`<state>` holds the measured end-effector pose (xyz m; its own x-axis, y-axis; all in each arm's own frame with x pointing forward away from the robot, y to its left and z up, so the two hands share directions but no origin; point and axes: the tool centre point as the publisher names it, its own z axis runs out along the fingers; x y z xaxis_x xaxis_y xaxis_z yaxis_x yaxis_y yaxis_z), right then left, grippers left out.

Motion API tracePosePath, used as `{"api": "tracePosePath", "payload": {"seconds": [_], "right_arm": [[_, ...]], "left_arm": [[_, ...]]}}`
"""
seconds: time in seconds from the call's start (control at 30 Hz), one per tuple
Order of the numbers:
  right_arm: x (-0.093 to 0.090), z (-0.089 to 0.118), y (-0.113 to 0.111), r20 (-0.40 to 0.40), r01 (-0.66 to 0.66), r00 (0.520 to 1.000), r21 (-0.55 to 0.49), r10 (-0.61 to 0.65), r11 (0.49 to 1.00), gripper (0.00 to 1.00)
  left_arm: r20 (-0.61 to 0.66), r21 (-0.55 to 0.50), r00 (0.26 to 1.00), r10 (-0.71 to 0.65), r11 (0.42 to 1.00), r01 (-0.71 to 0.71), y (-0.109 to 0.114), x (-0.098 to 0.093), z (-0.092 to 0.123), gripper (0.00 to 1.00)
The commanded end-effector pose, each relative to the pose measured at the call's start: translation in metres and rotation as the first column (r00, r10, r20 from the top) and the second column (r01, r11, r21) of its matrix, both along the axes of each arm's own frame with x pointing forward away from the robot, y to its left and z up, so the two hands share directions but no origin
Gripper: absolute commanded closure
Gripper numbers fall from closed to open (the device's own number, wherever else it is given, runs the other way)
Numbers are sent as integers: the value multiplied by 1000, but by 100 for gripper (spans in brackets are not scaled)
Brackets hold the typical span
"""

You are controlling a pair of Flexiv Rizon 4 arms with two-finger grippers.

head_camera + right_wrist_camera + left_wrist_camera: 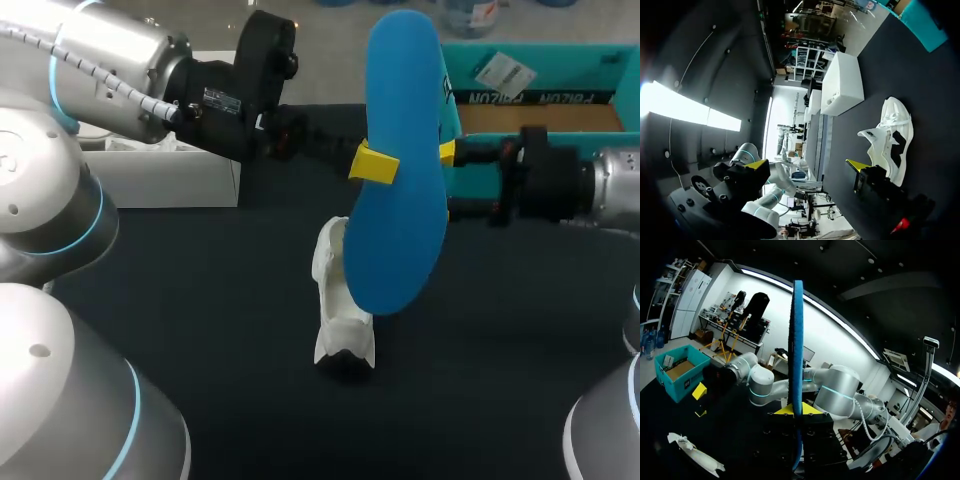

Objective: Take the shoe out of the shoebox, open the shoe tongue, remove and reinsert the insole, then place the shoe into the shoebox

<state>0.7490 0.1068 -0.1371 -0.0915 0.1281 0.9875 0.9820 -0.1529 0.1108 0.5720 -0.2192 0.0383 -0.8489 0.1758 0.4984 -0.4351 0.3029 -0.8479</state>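
My left gripper (375,165) (797,410) is shut on a blue insole (400,150) (798,340) and holds it upright above the table. The white shoe (340,300) (695,455) (890,135) lies on the dark table below the insole. My right gripper (807,165) stands open with nothing between its fingers. In the head view it (445,155) is just behind the insole's right edge, and the insole hides part of it. The teal shoebox (540,90) (680,367) (920,20) stands open at the back right.
A white box (170,170) (842,85) sits at the back left of the table, under my left arm. Dark tabletop (200,300) stretches in front of and beside the shoe.
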Motion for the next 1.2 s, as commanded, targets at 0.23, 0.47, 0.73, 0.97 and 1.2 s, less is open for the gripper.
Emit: {"api": "tracePosePath", "payload": {"seconds": [0.23,0.47,0.73,0.97,1.2], "right_arm": [[30,10,-9,-9,-81,997,-3,81,997,0],[36,12,-10,-6,-91,996,-16,91,996,0],[36,12,-10,-6,-91,996,-16,91,996,0],[36,12,-10,-6,-91,996,-16,91,996,0],[36,12,-10,-6,-91,996,-16,91,996,0]], "left_arm": [[0,0,1000,2,1000,-2,0,-1,-1,100],[0,0,1000,2,1000,-2,0,-1,-1,100],[425,-24,905,-4,1000,16,-5,27,-20,100],[678,-125,729,93,992,-10,-9,69,-34,100],[678,-125,729,93,992,-10,-9,69,-34,100]]}}
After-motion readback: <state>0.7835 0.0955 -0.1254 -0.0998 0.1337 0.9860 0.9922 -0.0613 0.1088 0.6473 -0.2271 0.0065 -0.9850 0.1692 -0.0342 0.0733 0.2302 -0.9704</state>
